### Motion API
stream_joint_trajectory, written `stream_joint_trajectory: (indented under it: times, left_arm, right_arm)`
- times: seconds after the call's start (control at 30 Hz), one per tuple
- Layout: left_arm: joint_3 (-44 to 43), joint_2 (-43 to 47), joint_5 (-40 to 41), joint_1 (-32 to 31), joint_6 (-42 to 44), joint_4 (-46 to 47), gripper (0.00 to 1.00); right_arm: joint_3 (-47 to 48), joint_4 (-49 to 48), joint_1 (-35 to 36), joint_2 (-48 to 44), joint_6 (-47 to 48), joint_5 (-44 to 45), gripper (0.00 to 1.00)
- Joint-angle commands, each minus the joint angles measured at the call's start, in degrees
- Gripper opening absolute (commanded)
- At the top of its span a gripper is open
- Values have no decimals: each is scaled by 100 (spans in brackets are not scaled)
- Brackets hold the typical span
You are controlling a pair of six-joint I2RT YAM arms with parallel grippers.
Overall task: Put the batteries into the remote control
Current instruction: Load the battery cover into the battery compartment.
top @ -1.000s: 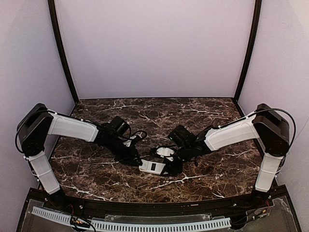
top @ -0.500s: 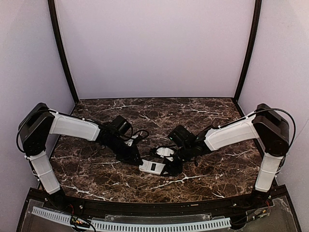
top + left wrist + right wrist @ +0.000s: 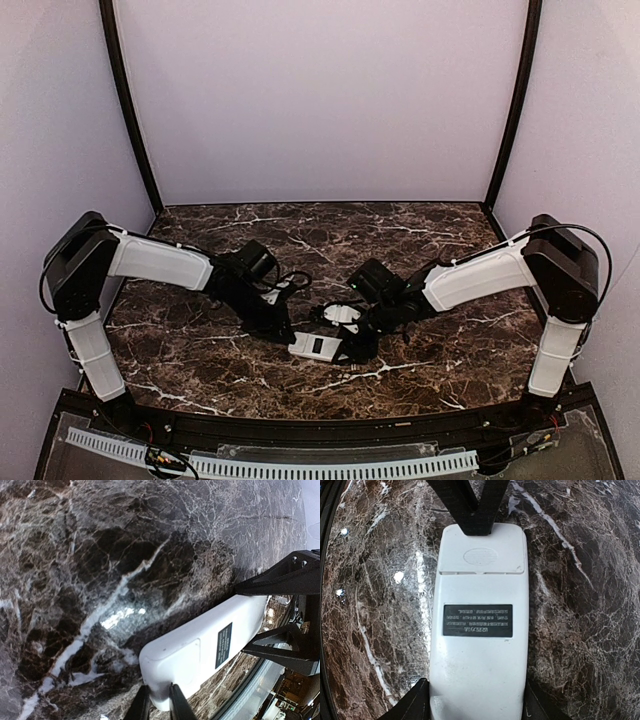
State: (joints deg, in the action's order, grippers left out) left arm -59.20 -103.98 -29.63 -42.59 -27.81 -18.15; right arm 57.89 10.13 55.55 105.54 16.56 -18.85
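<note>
Where the dark brown marble table [image 3: 430, 235] runs its white veins toward the near edge, we see the remote control [image 3: 480, 645] lying flat with its plain white back up. It has a dark label [image 3: 477, 620] at mid-length and the battery cover [image 3: 481, 550] in place at one end. Pale lilac walls [image 3: 320, 100] box the table on three sides, with black posts [image 3: 128, 110] in the back corners, and glare spots the polished stone. The left gripper [image 3: 159, 702] meets the cover end, its fingers drawn close with a thin gap; we cannot tell whether they nip the edge. The right gripper [image 3: 477, 702] straddles the opposite end, jaws apart beside the long edges; whether they press, we cannot tell.
</note>
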Motion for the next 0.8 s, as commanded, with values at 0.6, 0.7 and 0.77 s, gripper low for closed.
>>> stream_joint_trajectory:
  times: [0.6, 0.7, 0.77]
  left_arm:
    - [74, -155, 507, -354, 413, -655, 31]
    - [177, -152, 606, -361, 419, -617, 31]
    - [218, -168, 672, -364, 406, -571, 29]
  right_arm:
    - [59, 195, 17, 199, -28, -182, 53]
    - [32, 169, 13, 168, -28, -186, 52]
    - [26, 173, 11, 160, -35, -213, 52]
